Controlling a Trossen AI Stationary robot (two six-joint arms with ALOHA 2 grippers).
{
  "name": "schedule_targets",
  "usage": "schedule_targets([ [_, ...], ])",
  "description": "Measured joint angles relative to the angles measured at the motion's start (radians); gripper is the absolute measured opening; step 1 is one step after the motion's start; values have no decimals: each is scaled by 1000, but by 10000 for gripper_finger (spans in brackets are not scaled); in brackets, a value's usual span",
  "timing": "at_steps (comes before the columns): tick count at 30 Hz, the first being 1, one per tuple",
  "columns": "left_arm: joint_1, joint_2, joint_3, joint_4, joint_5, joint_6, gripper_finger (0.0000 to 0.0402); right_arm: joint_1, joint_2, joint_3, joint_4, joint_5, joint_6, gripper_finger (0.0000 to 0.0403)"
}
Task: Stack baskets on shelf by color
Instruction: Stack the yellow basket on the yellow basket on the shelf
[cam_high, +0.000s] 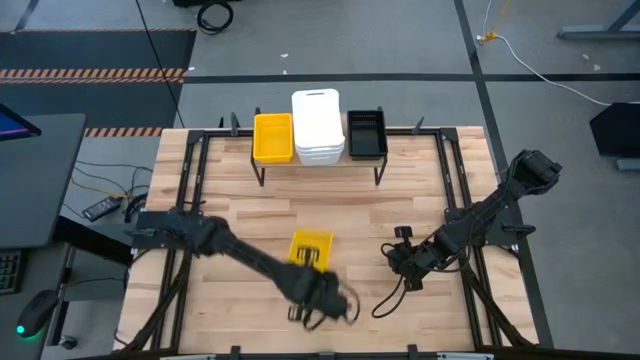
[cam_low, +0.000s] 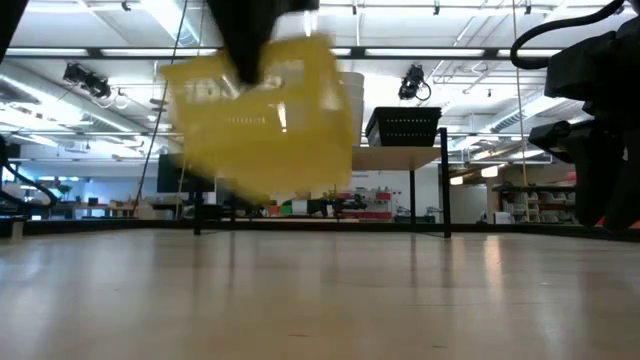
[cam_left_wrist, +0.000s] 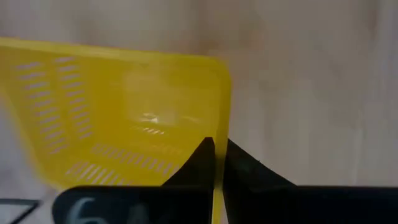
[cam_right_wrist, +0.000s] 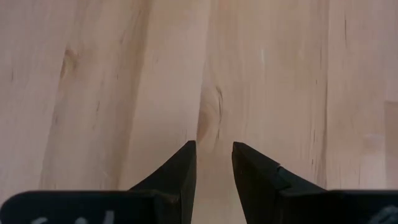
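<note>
A yellow basket (cam_high: 310, 247) hangs in the air over the table's middle, held by my left gripper (cam_left_wrist: 217, 144), which is shut on it; in the low view this yellow basket (cam_low: 262, 115) shows blurred and tilted. The shelf (cam_high: 320, 162) stands at the far edge. On it sit another yellow basket (cam_high: 272, 137), stacked white baskets (cam_high: 318, 125) and a black basket (cam_high: 366, 133). My right gripper (cam_right_wrist: 212, 149) hovers narrowly open over bare wood, right of the held basket. My left gripper pinches a side wall of the yellow basket at its rim (cam_left_wrist: 220, 118), near a corner, with one finger (cam_left_wrist: 198, 163) inside the basket and the other outside. The fingers come from the table's near side. The basket is lifted clear of the table and tilted.
Black frame rails (cam_high: 452, 190) run along the table's left and right sides. The right arm (cam_high: 480, 220) reaches in from the right, with a cable (cam_high: 385, 300) looping near its gripper. Bare wood (cam_high: 330, 205) lies between the held basket and the shelf.
</note>
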Motion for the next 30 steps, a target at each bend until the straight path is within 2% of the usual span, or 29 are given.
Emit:
schedule_targets([
  [4,58,-118,1,-3,-90,-6,12,-4,0,0,-2,14,-2,109],
  [13,158,-358,2,-1,-203,32,12,-11,0,0,-3,19,-1,109],
  [24,248,-496,0,-1,-312,181,12,-11,0,0,-3,19,0,109],
  [30,344,-566,0,-1,-364,220,14,-11,0,0,-3,19,0,109],
])
